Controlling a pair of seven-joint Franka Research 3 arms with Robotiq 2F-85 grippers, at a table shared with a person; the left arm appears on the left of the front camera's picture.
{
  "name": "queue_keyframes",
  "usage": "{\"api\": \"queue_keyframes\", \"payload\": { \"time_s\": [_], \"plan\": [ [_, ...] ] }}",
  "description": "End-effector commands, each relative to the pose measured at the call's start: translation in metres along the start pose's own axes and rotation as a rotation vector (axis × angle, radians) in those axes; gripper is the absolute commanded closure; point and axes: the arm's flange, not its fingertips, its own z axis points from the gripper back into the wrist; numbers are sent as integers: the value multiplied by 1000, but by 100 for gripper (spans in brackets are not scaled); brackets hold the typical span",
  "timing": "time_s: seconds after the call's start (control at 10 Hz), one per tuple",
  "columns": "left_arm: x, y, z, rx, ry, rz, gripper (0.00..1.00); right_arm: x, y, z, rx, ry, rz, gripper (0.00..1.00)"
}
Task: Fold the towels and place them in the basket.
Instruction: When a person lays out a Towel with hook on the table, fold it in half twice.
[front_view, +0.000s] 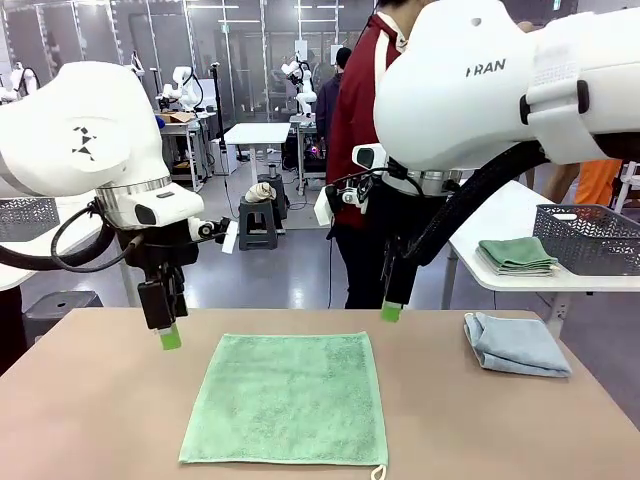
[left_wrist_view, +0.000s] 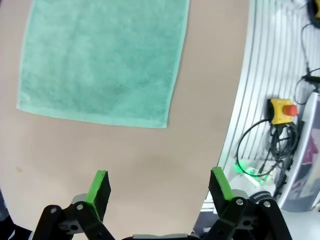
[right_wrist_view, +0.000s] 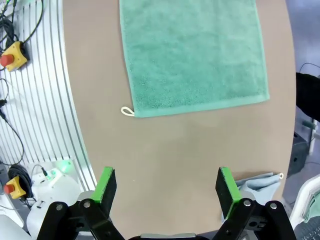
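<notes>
A green towel (front_view: 288, 398) lies spread flat on the brown table, with its white tag loop (front_view: 378, 472) at the near right corner. Near the table's right edge sits a loosely folded pale blue-grey towel (front_view: 515, 345). My left gripper (front_view: 170, 337) hangs open well above the table off the green towel's far left corner. My right gripper (front_view: 391, 312) hangs open over its far right corner. The left wrist view shows the green towel (left_wrist_view: 100, 60) ahead of the open left gripper (left_wrist_view: 160, 186). Past the open right gripper (right_wrist_view: 167, 186), the right wrist view shows the green towel (right_wrist_view: 192, 55) and the blue-grey towel (right_wrist_view: 252, 184). The dark grey basket (front_view: 590, 238) stands on a white side table at right.
A folded green towel (front_view: 517, 255) lies beside the basket on the white side table (front_view: 500, 225). A person in a red top (front_view: 355, 130) stands at the far side. Another lattice basket (front_view: 25, 215) sits at far left. The table's near edge (left_wrist_view: 225, 130) runs close to the towel.
</notes>
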Motion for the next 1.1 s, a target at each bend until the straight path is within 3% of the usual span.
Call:
{"api": "queue_keyframes", "payload": {
  "time_s": [0.0,0.3,0.6,1.0],
  "plan": [
    [-1,1,1,-19,-33,40,0,0,3,4,-15,1,8,0],
    [-2,2,1,-7,-12,18,0,2,2,2,-5,-2,5,0],
    [3,-16,-25,114,111,-79,0,9,9,-39,-71,78,89,0],
    [-8,-26,-64,133,130,-153,0,3,20,-95,-5,34,108,0]
  ]
}}
